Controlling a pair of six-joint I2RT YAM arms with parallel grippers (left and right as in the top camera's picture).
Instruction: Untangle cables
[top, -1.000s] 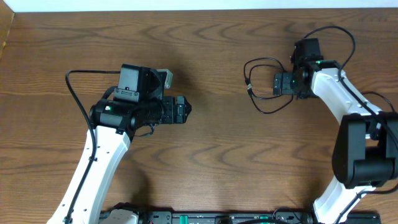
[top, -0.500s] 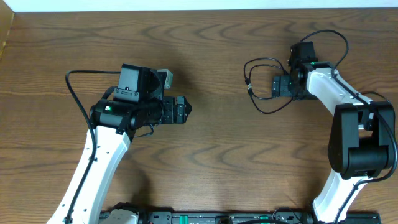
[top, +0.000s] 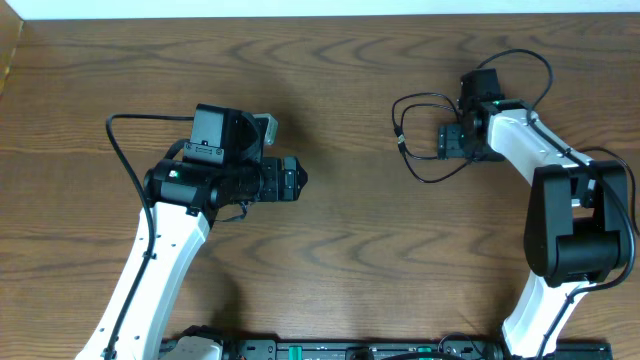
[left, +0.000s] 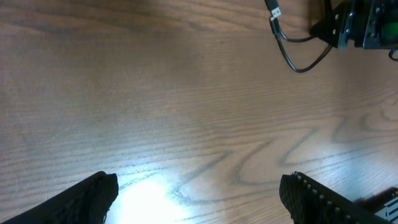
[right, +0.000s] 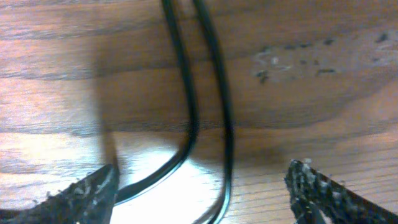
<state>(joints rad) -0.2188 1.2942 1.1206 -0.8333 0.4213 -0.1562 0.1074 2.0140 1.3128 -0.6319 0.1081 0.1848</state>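
Observation:
The black cable (top: 428, 180) lies in loose loops on the wooden table at the right. My right gripper (top: 447, 138) is low over it and open; in the right wrist view two black strands (right: 185, 87) run between its spread fingers (right: 205, 193), not clamped. My left gripper (top: 292, 180) is open and empty over bare wood, well to the left of the cable. In the left wrist view the fingers (left: 199, 199) frame bare table, with the black cable (left: 298, 70) and its plug (left: 273, 12) far off at top right. The white cable is not in view.
A small pale object (top: 266, 125) peeks out behind the left wrist; I cannot tell what it is. Thick black robot cables loop by both arms. The table's far edge runs along the top of the overhead view.
The right arm's wrist has lowered slightly over the black cable. The left arm has not moved.

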